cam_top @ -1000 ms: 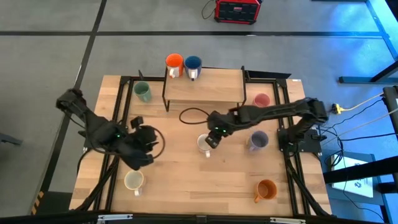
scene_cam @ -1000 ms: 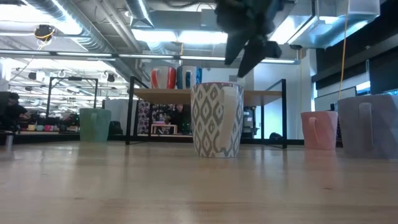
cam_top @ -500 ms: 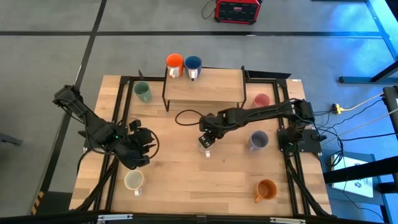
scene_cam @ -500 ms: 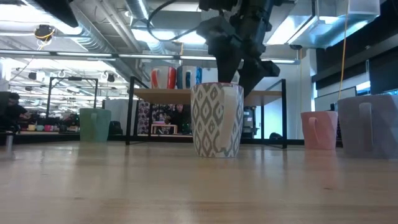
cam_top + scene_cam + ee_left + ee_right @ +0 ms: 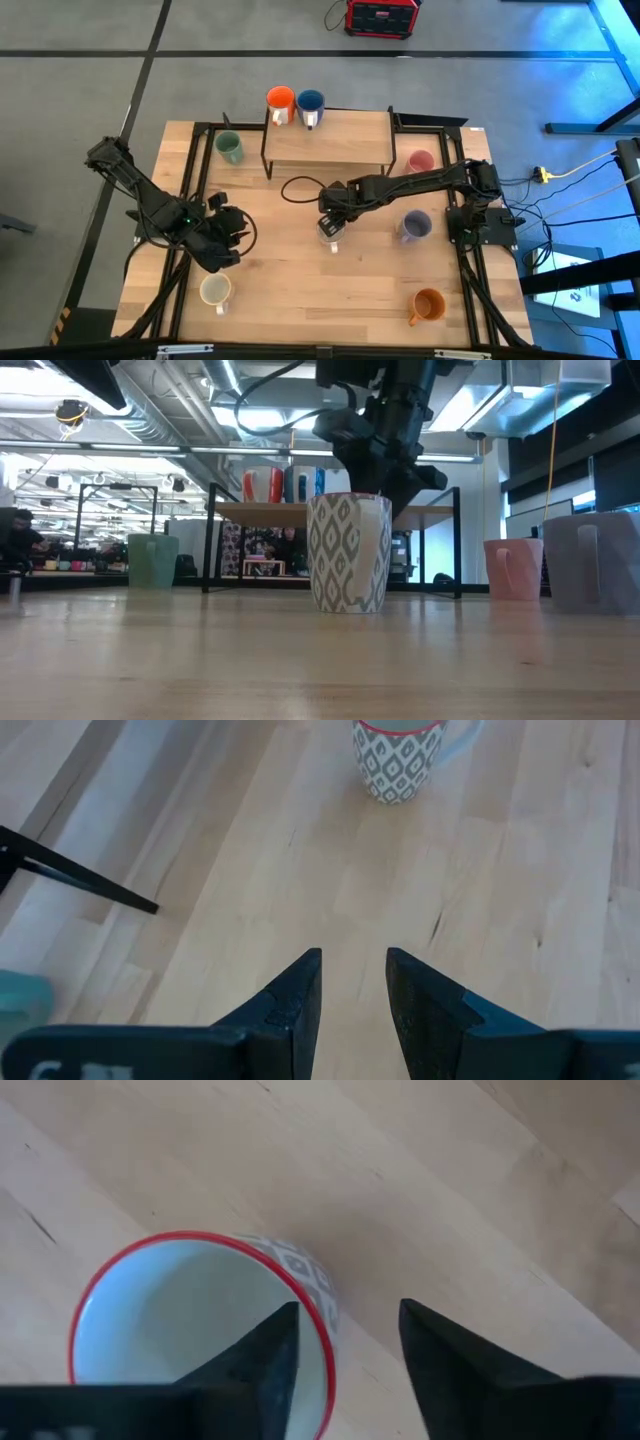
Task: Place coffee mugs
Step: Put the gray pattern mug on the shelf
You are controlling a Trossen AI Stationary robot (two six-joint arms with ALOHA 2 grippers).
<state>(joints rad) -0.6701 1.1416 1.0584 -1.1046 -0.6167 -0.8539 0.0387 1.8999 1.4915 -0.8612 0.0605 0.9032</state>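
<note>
From above, the right claw (image 5: 331,222) sat over the patterned mug (image 5: 329,234) at the centre of the surface (image 5: 300,290) — apparently lining up a rim grasp. The left claw (image 5: 222,245) waited at the frame's left, above the cream mug (image 5: 213,290). Orange (image 5: 279,99) and blue (image 5: 310,101) mugs already stood on the shelf (image 5: 340,135), top centre.

The low view added what overhead hid: the claw reached down to the mug's (image 5: 348,552) rim, the mug resting flat.

The left wrist view showed its own fingers (image 5: 290,1005) apart, holding nothing, the patterned mug (image 5: 398,758) far off.

The right wrist view settled the grip — released fingers (image 5: 265,1355) straddled the red rim (image 5: 200,1330), one inside, one outside, not yet pinched.
</note>
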